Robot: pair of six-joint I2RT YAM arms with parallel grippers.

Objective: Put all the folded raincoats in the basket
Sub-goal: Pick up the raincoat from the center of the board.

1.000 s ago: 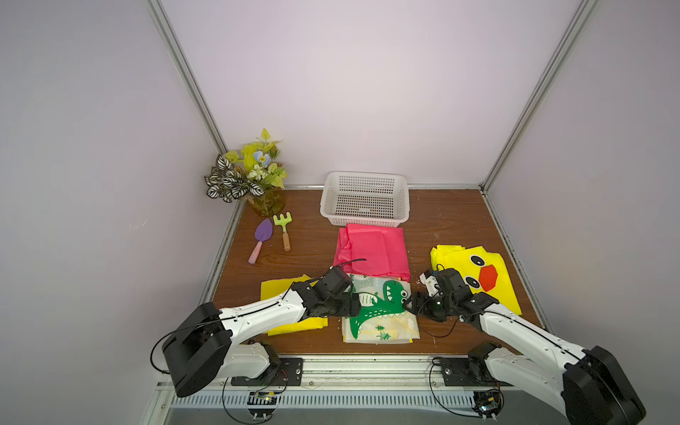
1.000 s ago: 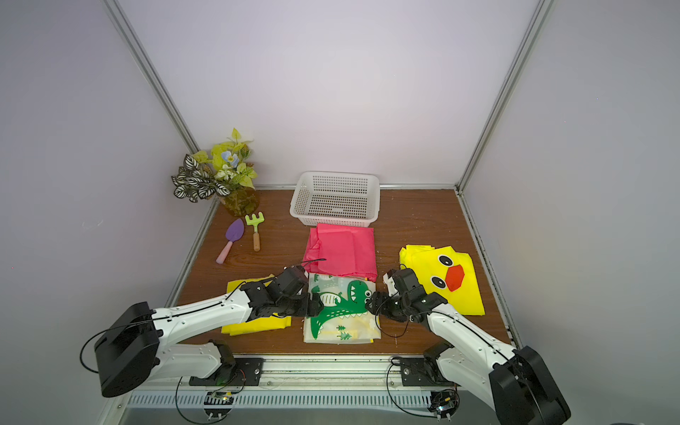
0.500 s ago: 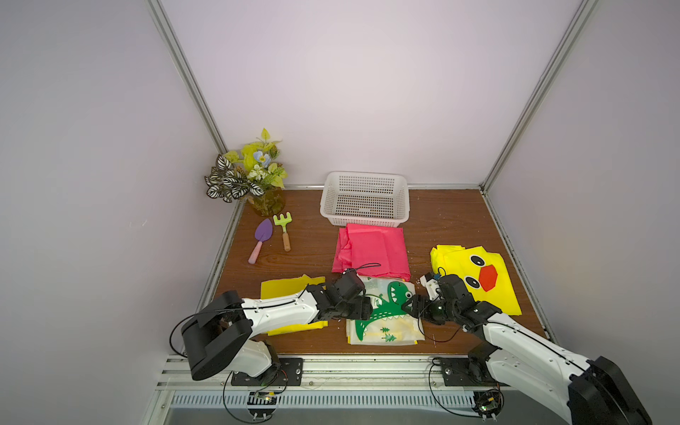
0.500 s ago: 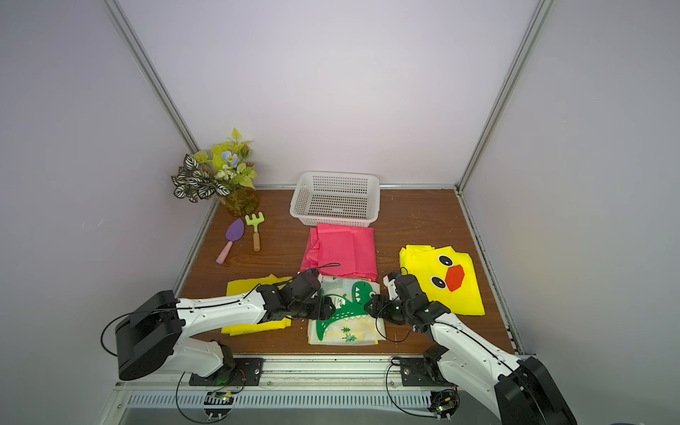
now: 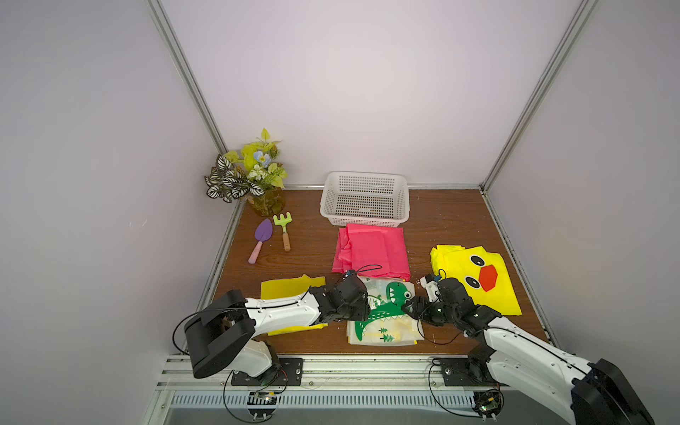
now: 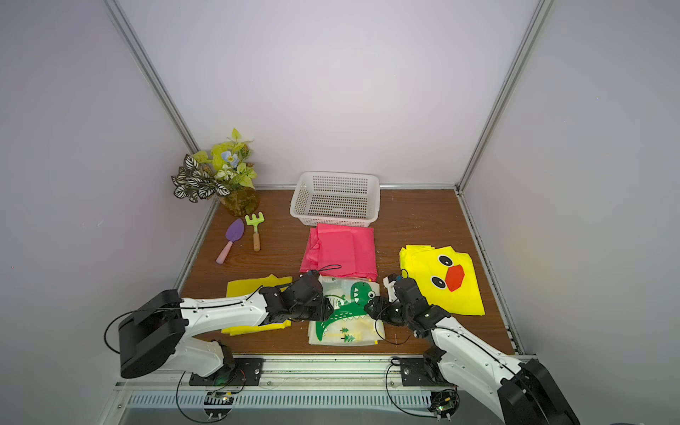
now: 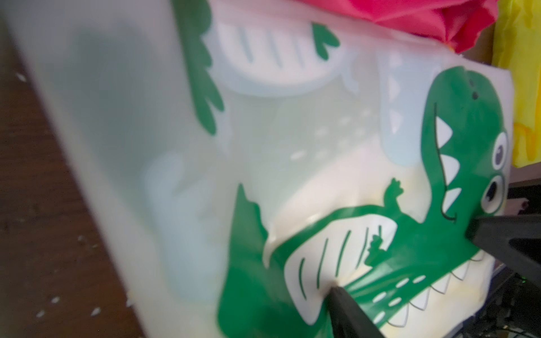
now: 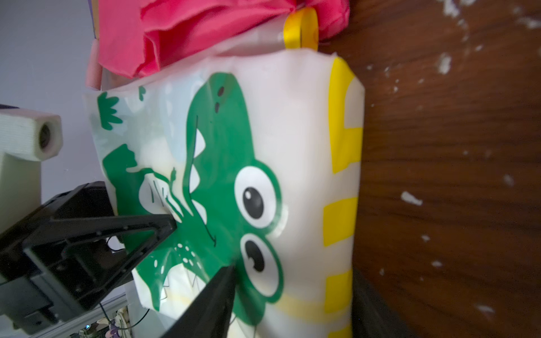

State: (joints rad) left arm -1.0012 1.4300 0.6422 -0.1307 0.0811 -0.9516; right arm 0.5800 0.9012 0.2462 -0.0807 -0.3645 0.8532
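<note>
Judging the risk first: on the wooden table (image 5: 441,220), the white basket (image 5: 364,220) sits at the far edge, well apart from us. The pink raincoat (image 5: 371,250) lies between it and the dinosaur raincoat (image 5: 386,312) we want. We could drag the pink one along, or the slick folds could slip open if we pinch only one layer. Our left gripper (image 5: 366,312) and right gripper (image 5: 406,309) touch its opposite side edges, a fingertip (image 7: 336,292) pressing on top. Whether they are clamped we cannot tell.
</note>
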